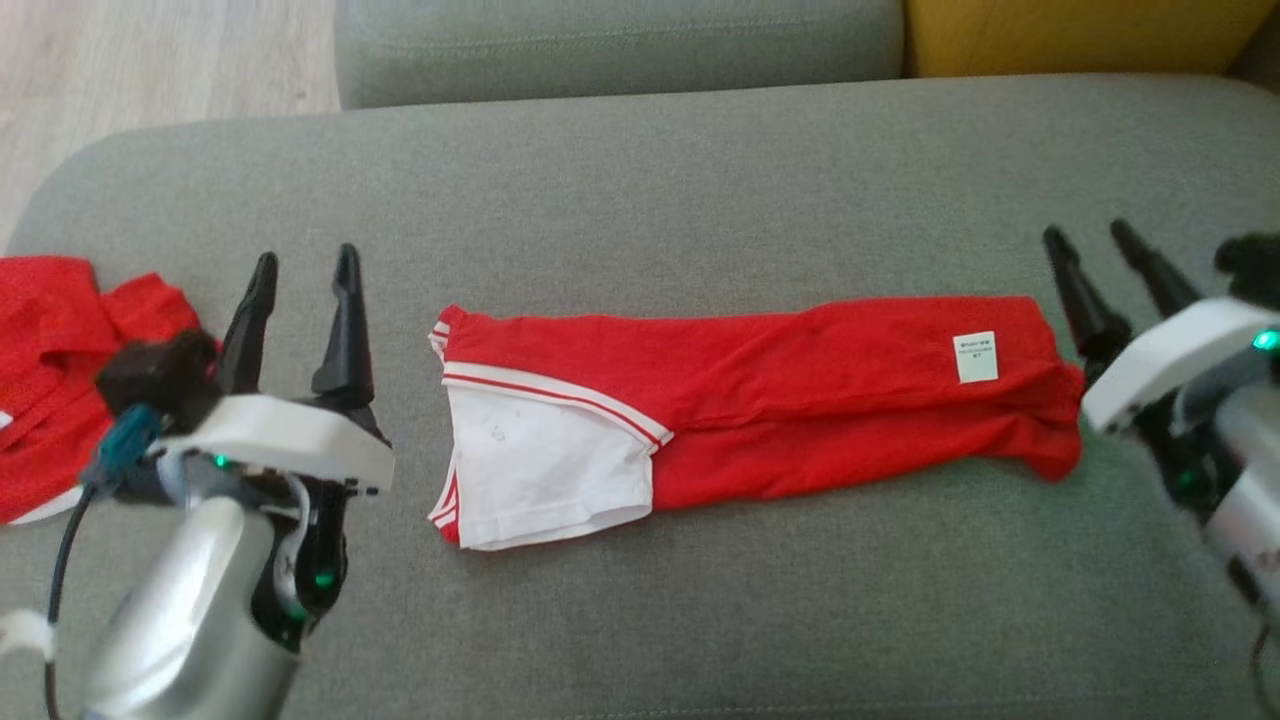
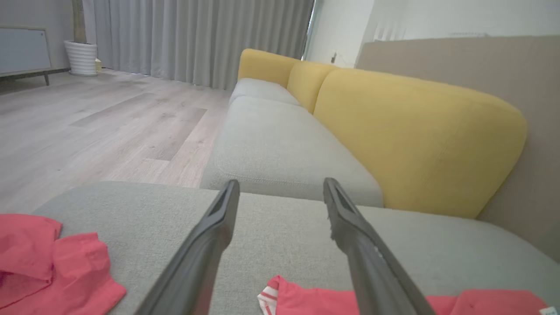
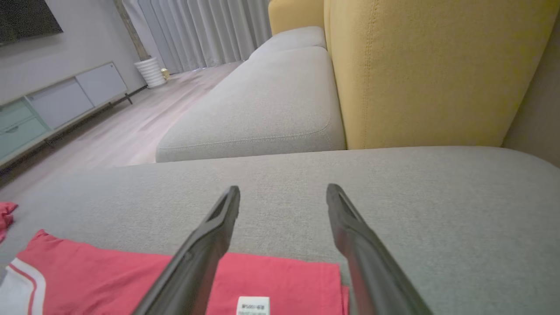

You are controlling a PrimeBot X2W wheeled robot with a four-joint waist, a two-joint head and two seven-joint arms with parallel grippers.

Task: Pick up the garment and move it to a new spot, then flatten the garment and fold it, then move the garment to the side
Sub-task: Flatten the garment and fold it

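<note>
A red garment (image 1: pixel 780 400) with a white sleeve and a small white label lies folded into a long strip across the middle of the grey cushion (image 1: pixel 640 180). Its red edge shows at the bottom of the left wrist view (image 2: pixel 306 302), and its labelled end lies under the fingers in the right wrist view (image 3: pixel 262 280). My left gripper (image 1: pixel 305 262) hovers open just left of the garment's sleeve end, holding nothing. Just off the garment's labelled right end, my right gripper (image 1: pixel 1090 235) stands open and empty too.
Another red garment (image 1: pixel 50 380) lies crumpled at the cushion's left edge, also in the left wrist view (image 2: pixel 48 262). A second grey seat (image 1: pixel 620 45) and a yellow backrest (image 1: pixel 1080 35) lie beyond. Wooden floor (image 1: pixel 150 50) is at the far left.
</note>
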